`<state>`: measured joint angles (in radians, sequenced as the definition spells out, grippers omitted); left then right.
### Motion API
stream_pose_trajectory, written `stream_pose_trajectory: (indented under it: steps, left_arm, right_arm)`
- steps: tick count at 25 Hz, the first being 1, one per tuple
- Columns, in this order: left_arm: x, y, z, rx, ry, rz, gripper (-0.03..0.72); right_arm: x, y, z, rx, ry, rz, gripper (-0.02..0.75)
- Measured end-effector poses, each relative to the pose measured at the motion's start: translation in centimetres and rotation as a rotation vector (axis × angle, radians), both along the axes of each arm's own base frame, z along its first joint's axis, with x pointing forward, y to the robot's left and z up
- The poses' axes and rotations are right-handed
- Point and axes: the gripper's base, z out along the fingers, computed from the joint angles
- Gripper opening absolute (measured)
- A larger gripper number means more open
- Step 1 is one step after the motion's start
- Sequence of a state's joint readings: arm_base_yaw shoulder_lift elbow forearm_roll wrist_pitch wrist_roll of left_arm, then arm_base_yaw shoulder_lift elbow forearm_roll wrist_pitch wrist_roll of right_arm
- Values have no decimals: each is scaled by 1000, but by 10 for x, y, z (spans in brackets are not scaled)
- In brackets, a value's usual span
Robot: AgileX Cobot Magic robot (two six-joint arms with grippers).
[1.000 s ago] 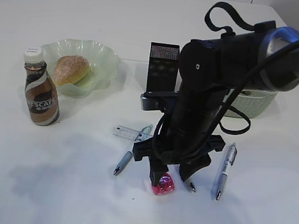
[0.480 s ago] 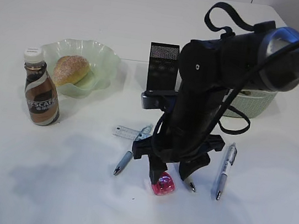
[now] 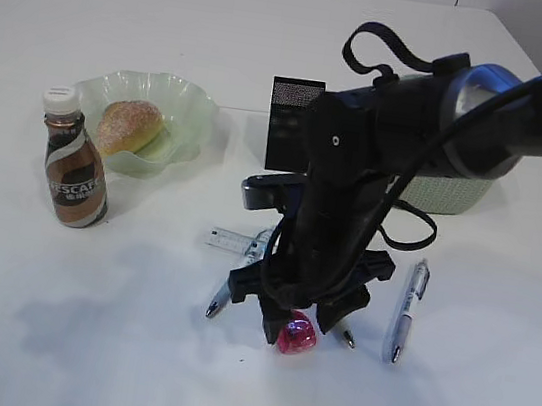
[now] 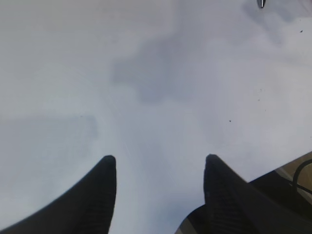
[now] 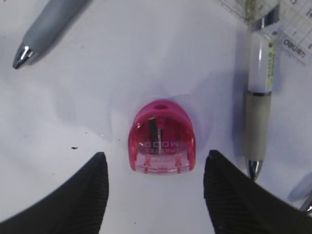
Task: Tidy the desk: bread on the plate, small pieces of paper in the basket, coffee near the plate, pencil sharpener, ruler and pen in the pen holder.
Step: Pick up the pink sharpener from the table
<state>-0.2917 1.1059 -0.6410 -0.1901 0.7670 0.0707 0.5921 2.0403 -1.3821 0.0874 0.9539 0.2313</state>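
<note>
Right hand (image 3: 297, 320) lower, straddling pencil sharpener (image 5: 161, 137), untouched.

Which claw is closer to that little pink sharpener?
The right claw: open, straddling the pink sharpener. The left claw is over bare desk, sharpener out of its view.

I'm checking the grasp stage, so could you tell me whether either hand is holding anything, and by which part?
Nothing is held. The right hand is open around the pink plastic pencil sharpener without touching it; the left hand is open over bare desk.
</note>
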Motion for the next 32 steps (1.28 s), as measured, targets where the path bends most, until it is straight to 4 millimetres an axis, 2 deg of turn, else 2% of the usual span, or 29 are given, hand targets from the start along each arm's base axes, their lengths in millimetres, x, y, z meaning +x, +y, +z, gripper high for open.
stream_pose_trajectory:
  steps: [19, 32]
  left_arm:
    - [0, 0, 0, 3, -1, -1, 401]
    - [0, 0, 0, 3, -1, -1, 402]
  right_arm:
    - [4, 1, -19, -26, 5, 4, 482]
    - [6, 2, -20, -18, -10, 2, 482]
